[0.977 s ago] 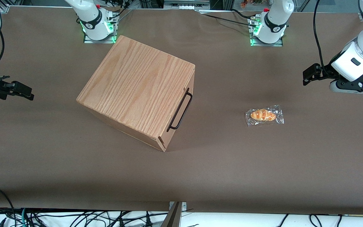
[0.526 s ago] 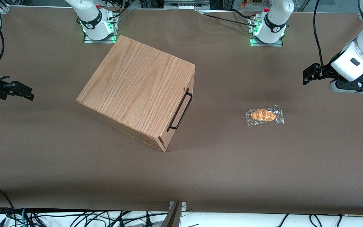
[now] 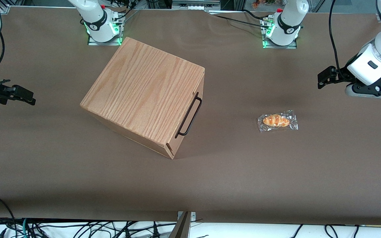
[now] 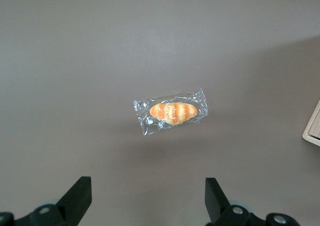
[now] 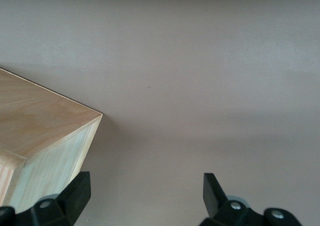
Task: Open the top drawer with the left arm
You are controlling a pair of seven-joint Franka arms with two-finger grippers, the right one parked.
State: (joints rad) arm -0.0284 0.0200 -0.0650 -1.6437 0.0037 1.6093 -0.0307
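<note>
The oak-grain cabinet [image 3: 144,94] stands on the brown table, its front turned toward the working arm's end. The top drawer is shut; its black wire handle [image 3: 189,115] lies against the drawer front [image 3: 195,124]. My left arm's gripper [image 3: 323,79] hangs above the table at the working arm's end, well away from the handle. It is open and empty, with the fingers spread wide in the left wrist view [image 4: 147,186]. A corner of the cabinet [image 4: 314,130] shows in that view.
A wrapped bread roll [image 3: 277,120] lies on the table between the cabinet front and my gripper, also seen from the left wrist [image 4: 171,111]. The two arm bases [image 3: 281,31] stand farther from the front camera than the cabinet.
</note>
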